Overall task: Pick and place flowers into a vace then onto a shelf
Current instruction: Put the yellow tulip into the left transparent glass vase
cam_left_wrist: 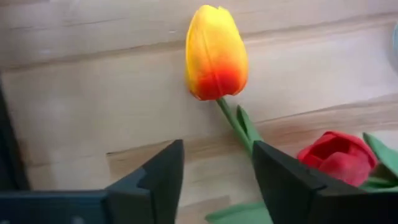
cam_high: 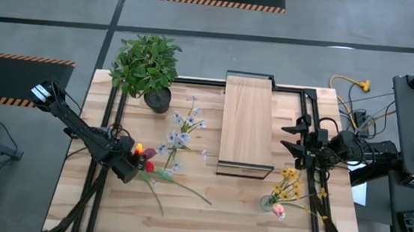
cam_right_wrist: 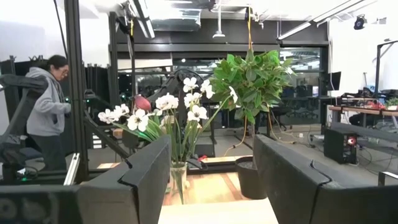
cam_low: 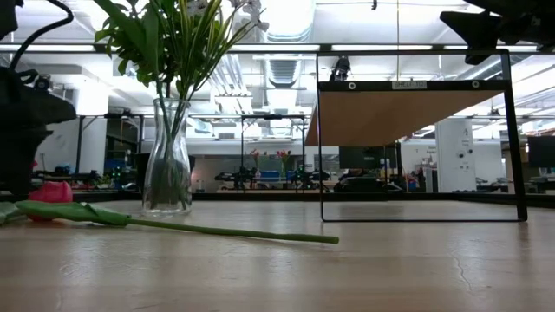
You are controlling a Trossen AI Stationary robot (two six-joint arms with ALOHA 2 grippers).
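Your left hand (cam_left_wrist: 214, 180) hovers open over the yellow tulip (cam_left_wrist: 215, 53) lying on the table (cam_left_wrist: 93, 112) beside a red tulip (cam_left_wrist: 339, 158); light, soft and easily bruised, it is probably best pinched mid-stem.

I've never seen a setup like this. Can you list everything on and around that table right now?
potted plant: one, bushy green, dark pot, far left corner of the table
shelf: one, pale wood on a black frame, mid-table
glass vase: one, clear, between plant and shelf
white flowers: a bunch, green stems, in that vase
yellow-orange tulip: one, lying on the table
red tulip: one, lying beside it
small yellow blooms: a bunch, near right of the table
person: one, grey hoodie, in the room behind
left fingers: two, dark, open, low at the tulips
right fingers: two, dark, open, raised right of the shelf
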